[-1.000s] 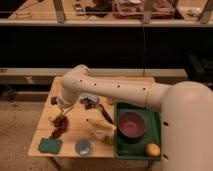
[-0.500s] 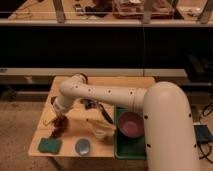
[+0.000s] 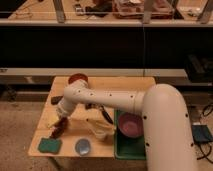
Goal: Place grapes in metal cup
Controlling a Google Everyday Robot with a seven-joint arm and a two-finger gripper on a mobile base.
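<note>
The grapes (image 3: 59, 128), a dark reddish-purple bunch, lie on the wooden table (image 3: 75, 131) near its left front. My gripper (image 3: 61, 119) hangs at the end of the white arm, right over the grapes and touching or nearly touching their top. The metal cup (image 3: 82, 146), small and silvery, stands near the table's front edge, to the right of the grapes and apart from them.
A green sponge (image 3: 49, 145) lies at the front left corner. An orange bowl (image 3: 77, 79) stands at the back. A pale cup (image 3: 100, 131) sits mid-table. A green tray (image 3: 125, 147) on the right holds a purple bowl (image 3: 131, 125). A black object (image 3: 56, 99) lies at the left edge.
The arm has swung forward and down, bringing my gripper lower onto the grapes. The arm now covers more of the tray's right side. The grapes have not visibly moved.
</note>
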